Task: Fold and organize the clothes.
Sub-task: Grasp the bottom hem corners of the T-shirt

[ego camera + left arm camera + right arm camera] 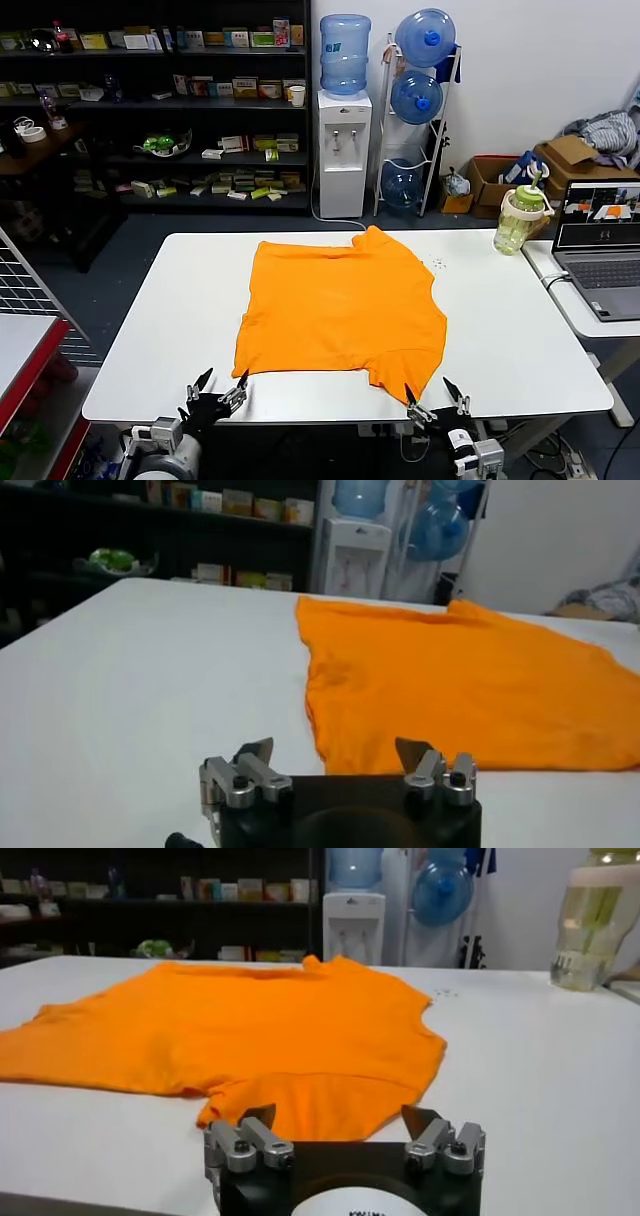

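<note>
While a laptop (602, 262) sits open on a side table (600, 325) to the robot's right, a green-capped bottle (521, 220) of pale liquid stands at the far right corner of the white table (150, 330). Beyond the table are a water dispenser (343, 150) with a blue jug on top, a rack (418, 110) holding more blue jugs, dark shelves (150, 110) stacked with small boxes, and cardboard boxes (510, 180) on the floor. A wire rack (25, 290) stands on the left. Nothing lies between either gripper and the cloth.

On the middle of the table the orange shirt (340, 310) is spread flat, plain side up, a sleeve pointing to the far side and another at the near right corner. Its near hem runs close to the table's near edge.

At that edge the left gripper (217, 392) hangs with jaws spread wide and empty, just left of the shirt's near left corner. Likewise spread and empty, the right gripper (434, 398) is just beside the near right sleeve tip, not touching it.
</note>
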Robot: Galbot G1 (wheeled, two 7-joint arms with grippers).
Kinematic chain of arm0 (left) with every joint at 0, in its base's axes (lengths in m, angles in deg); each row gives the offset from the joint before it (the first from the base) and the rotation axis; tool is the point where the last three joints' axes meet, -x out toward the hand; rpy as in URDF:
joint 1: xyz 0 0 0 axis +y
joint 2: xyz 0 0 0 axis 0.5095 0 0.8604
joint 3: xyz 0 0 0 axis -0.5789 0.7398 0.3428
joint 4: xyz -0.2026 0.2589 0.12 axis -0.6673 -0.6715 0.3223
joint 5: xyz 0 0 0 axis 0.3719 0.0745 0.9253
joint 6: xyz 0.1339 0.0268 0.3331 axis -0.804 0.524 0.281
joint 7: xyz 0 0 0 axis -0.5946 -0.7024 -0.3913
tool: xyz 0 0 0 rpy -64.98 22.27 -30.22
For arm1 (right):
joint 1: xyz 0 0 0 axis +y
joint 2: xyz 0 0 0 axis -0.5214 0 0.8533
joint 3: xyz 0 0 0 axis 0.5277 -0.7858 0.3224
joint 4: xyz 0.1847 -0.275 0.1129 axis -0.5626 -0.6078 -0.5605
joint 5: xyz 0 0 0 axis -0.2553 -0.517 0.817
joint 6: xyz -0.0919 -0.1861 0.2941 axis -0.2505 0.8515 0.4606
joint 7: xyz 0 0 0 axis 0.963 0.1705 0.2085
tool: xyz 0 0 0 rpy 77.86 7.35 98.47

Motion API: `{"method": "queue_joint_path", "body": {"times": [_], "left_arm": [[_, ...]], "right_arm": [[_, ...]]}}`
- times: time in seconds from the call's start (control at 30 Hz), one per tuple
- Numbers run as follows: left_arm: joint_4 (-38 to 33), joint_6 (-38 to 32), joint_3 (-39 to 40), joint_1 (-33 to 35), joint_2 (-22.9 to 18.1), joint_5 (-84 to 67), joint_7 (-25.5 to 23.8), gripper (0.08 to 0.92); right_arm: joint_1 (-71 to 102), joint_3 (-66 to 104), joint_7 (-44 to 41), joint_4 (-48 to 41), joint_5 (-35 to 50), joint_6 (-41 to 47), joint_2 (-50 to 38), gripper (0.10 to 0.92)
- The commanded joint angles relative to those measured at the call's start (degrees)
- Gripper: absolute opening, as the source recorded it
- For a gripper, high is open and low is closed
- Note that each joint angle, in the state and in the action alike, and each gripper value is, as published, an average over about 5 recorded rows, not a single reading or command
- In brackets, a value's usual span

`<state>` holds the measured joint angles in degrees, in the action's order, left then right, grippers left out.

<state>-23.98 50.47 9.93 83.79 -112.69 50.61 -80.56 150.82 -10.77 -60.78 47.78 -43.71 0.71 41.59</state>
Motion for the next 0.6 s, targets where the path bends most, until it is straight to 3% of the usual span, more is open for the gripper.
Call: {"method": "queue_joint_path", "body": {"times": [0.03, 0.17, 0.6], "left_arm": [[3.64, 0.77, 1.46, -4.67, -0.22, 0.04, 0.29, 0.818], [3.80, 1.59, 1.97, -4.35, -0.29, 0.33, 0.59, 0.763], [3.52, 2.17, 1.97, -3.99, 0.01, 0.78, 0.92, 0.389]], "right_arm": [[-2.75, -1.09, 0.22, -2.68, -0.69, 1.12, 0.26, 0.815], [-2.43, -1.14, 0.05, -2.79, -0.88, 0.92, 0.41, 0.727], [-1.49, -1.09, 0.09, -2.34, -0.95, 0.77, 0.53, 0.354]]}}
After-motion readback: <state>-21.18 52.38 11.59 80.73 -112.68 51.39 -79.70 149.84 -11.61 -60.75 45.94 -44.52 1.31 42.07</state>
